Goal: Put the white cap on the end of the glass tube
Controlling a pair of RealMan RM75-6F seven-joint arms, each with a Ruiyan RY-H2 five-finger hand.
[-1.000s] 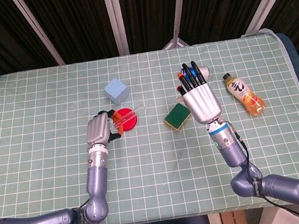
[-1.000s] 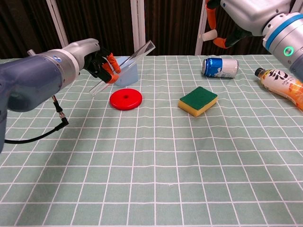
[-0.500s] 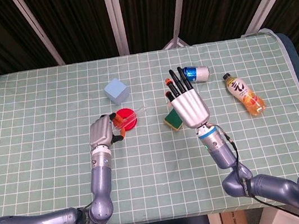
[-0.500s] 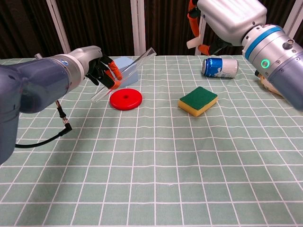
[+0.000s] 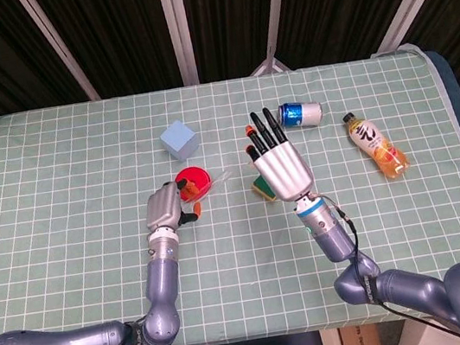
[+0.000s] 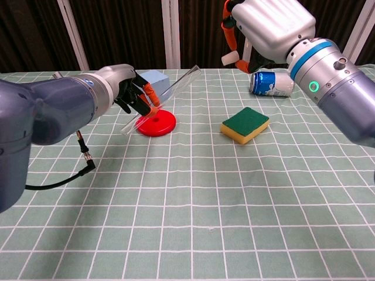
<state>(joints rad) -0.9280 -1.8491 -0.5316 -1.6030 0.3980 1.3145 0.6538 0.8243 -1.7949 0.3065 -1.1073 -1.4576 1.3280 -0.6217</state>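
Only the chest view shows the right hand (image 6: 266, 29) pinching the white cap (image 6: 229, 58) — the left hand (image 6: 126, 92) grips the glass tube (image 6: 162, 99).

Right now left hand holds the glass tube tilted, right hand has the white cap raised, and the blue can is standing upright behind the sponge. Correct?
Not quite: the blue can lies on its side, as the chest view shows. The rest holds: left hand holds the glass tube tilted, right hand has the white cap raised, behind the sponge.

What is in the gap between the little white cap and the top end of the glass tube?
Nothing. The chest view shows only dark curtain and the table's far edge behind that gap between the white cap and the glass tube.
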